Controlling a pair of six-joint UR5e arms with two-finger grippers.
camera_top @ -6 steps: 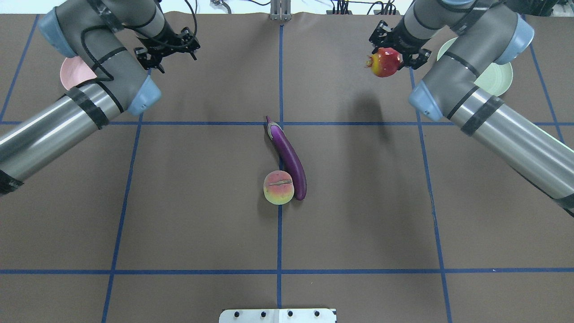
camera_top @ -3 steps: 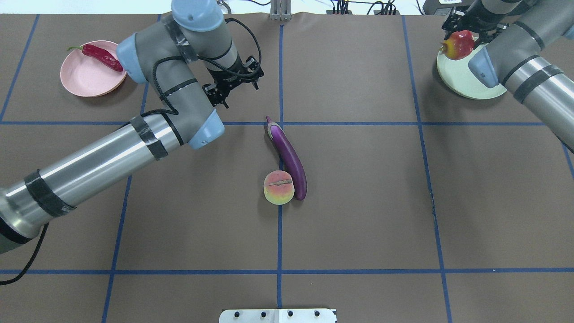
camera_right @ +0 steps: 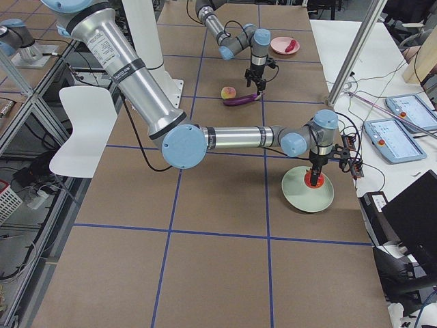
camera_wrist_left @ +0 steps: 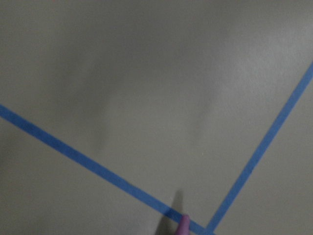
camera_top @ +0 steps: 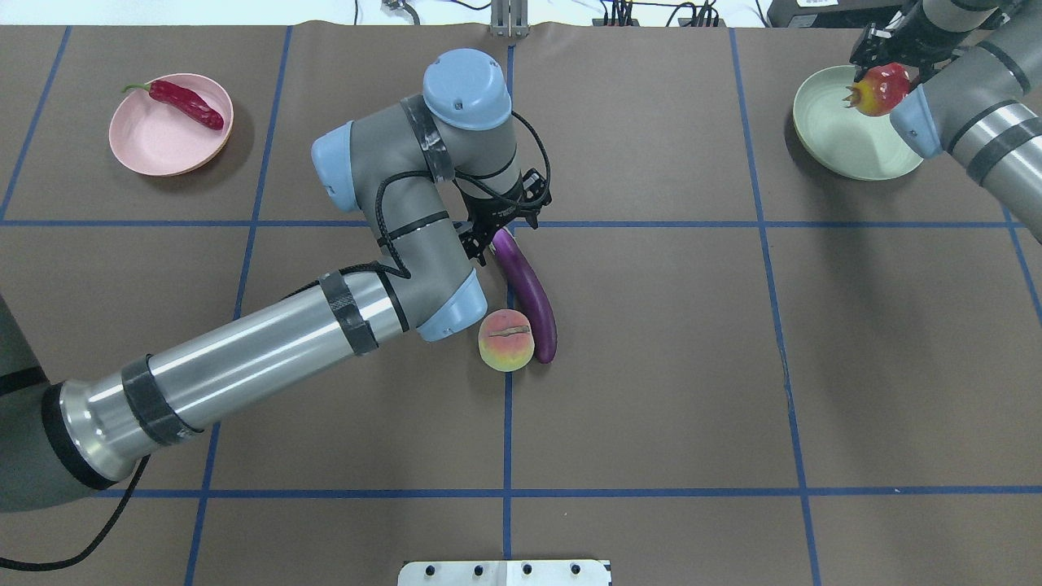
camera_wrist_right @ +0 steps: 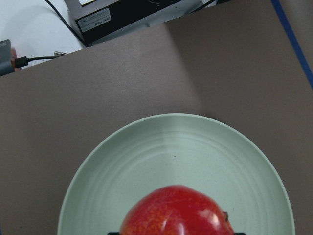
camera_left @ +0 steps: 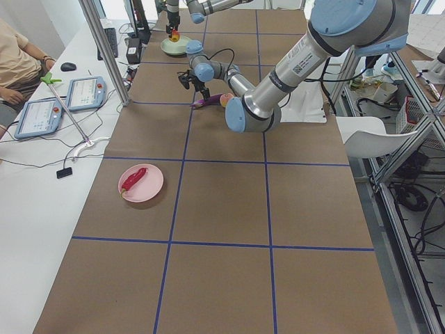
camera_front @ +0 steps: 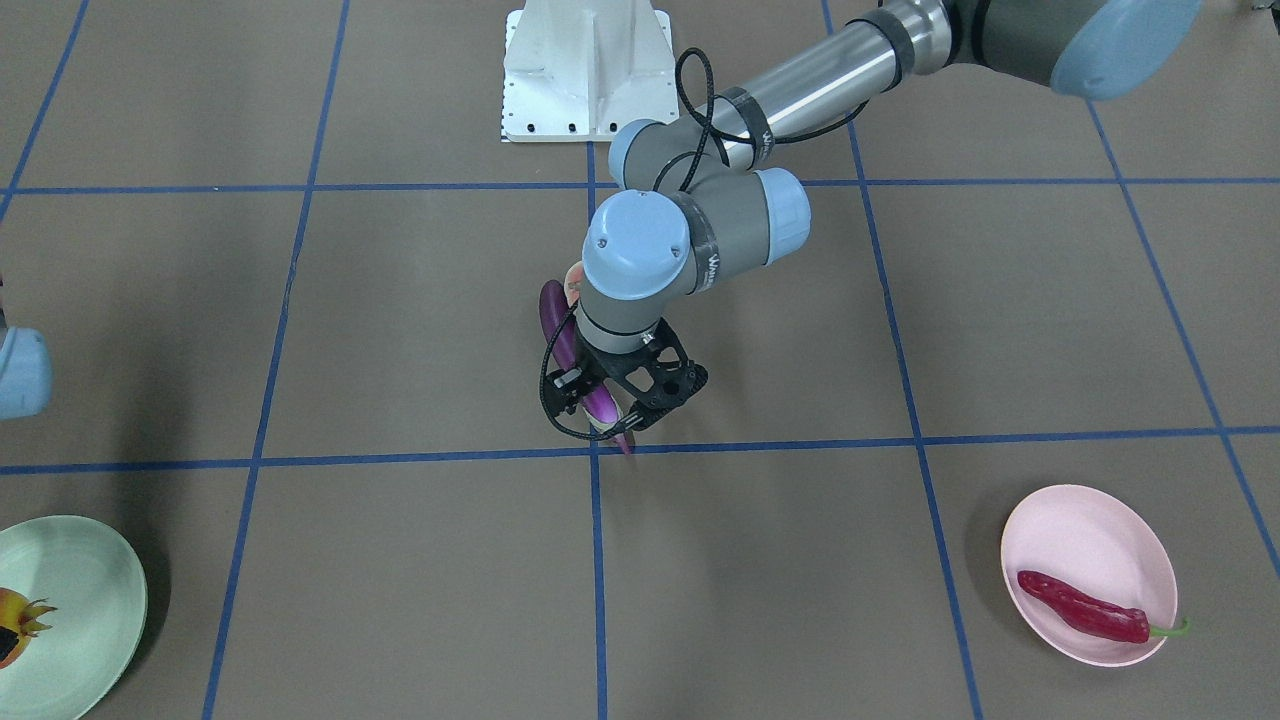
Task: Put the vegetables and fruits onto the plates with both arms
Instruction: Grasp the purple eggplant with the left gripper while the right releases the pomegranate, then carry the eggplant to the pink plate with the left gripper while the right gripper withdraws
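My left gripper (camera_top: 498,228) is open and low over the calyx end of the purple eggplant (camera_top: 533,297), its fingers either side of it in the front-facing view (camera_front: 622,412). The peach (camera_top: 505,340) touches the eggplant's other end. The eggplant's tip shows at the bottom of the left wrist view (camera_wrist_left: 183,226). My right gripper (camera_top: 889,63) is shut on the red-and-yellow fruit (camera_top: 877,89) and holds it just above the mint green plate (camera_top: 838,134). The fruit (camera_wrist_right: 176,213) fills the bottom of the right wrist view above the plate (camera_wrist_right: 176,152). The red chili (camera_top: 186,103) lies on the pink plate (camera_top: 155,142).
Blue tape lines (camera_top: 651,224) divide the brown table cover. The white robot base (camera_front: 588,70) stands at the table's near edge. Cables and a black box (camera_wrist_right: 122,14) lie beyond the far edge behind the green plate.
My left arm has swung from near the pink plate to the eggplant's calyx end. My right gripper has carried the fruit further over the green plate.
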